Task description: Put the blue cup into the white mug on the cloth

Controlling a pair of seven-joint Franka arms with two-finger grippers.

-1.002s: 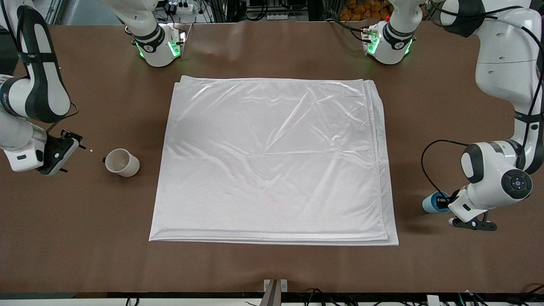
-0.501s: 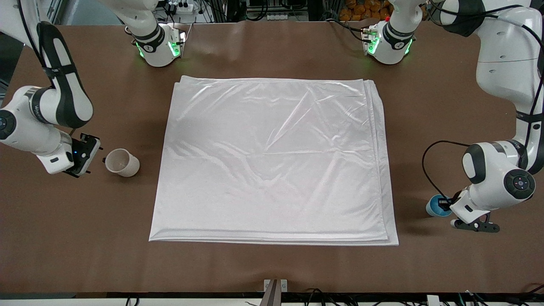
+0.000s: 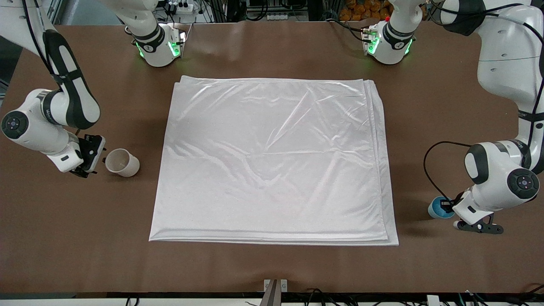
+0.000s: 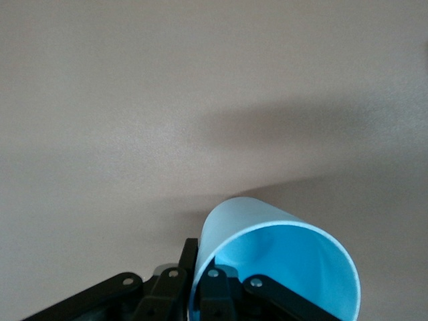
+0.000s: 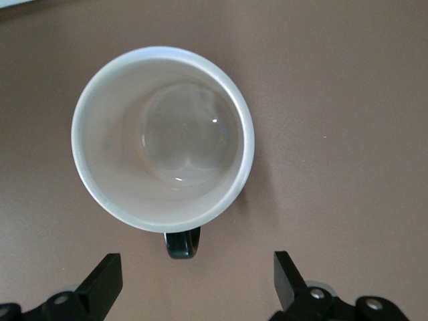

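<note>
Left wrist view: blue cup (image 4: 281, 261) in left tool (image 4: 200, 294).

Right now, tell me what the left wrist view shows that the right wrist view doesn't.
Only the left wrist view shows the blue cup, with the left gripper shut on its rim, one finger inside and one outside. Only the right wrist view shows the white mug, upright and empty, with its black handle between the open fingers of the right gripper. Both show the bare brown table; only the right wrist view shows a bit of the cloth's edge.
</note>
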